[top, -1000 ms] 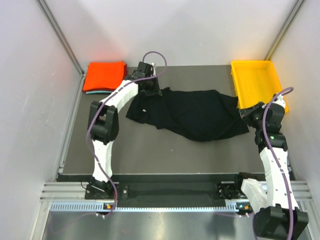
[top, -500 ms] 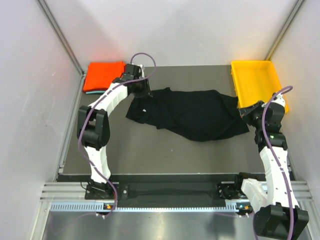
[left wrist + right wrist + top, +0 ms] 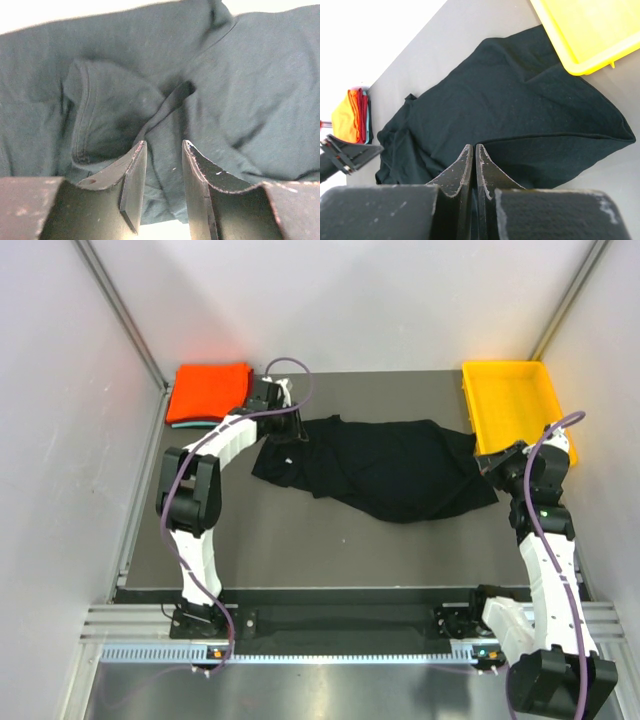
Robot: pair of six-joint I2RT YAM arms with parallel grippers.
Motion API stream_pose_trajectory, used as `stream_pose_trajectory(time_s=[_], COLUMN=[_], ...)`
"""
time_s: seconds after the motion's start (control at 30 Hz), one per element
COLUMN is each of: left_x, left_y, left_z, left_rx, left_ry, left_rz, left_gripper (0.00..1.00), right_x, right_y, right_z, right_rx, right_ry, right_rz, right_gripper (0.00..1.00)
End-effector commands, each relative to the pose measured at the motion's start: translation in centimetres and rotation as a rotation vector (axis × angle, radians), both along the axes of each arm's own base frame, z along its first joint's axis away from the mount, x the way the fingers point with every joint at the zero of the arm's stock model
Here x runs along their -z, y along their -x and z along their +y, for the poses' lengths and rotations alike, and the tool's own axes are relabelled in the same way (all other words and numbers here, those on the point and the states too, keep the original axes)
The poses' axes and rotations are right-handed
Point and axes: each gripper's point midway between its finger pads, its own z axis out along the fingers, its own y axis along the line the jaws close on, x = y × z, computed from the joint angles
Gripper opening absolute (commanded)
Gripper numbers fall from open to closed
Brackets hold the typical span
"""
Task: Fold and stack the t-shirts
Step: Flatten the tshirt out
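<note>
Far left corner of the dark table (image 3: 300, 550): a folded orange-red t-shirt (image 3: 208, 390), stacked on a folded teal t-shirt (image 3: 188, 424), only a thin teal edge showing along the near side.

Just right of that stack: the left gripper (image 3: 290, 430), poised over the far left end of the black t-shirt (image 3: 390, 465). In the left wrist view, fingers (image 3: 132, 180) parted by a narrow gap, with nothing pinched between them. Beneath them, wrinkled cloth, a hemmed sleeve to the left and a raised crease running toward the gap.

Middle of the table: the black t-shirt, unfolded and rumpled, spread from left to right, apart from the folded stack.

At the shirt's right edge: the right gripper (image 3: 487, 465), fingers pressed together to a thin slit, tips pointing left over the cloth, no cloth visibly caught between them.

Far right corner: a yellow tray (image 3: 540, 420), lying along the right side of the table, the shirt's far right corner against its left wall.
</note>
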Motion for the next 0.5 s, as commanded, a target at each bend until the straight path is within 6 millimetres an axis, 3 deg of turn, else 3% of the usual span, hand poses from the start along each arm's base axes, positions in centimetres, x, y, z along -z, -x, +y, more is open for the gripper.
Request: stream_pose_trajectory(time_s=[0.0,0.47], left_x=[0.6,3.1], left_y=[-0.4,-0.5], left_z=[-0.1,-0.4], left_rx=[0.015,0.013], left_ry=[0.004,0.014], left_rz=[-0.046,-0.018], left_gripper=[0.40,0.40], right_x=[-3.1,-3.0], right_y=[-0.8,-0.8], right_z=[0.5,0.5], right_rx=[-0.022,-0.022], right_ry=[0.006,0.006], right_rz=[-0.107,-0.104], right_gripper=[0.00,0.00])
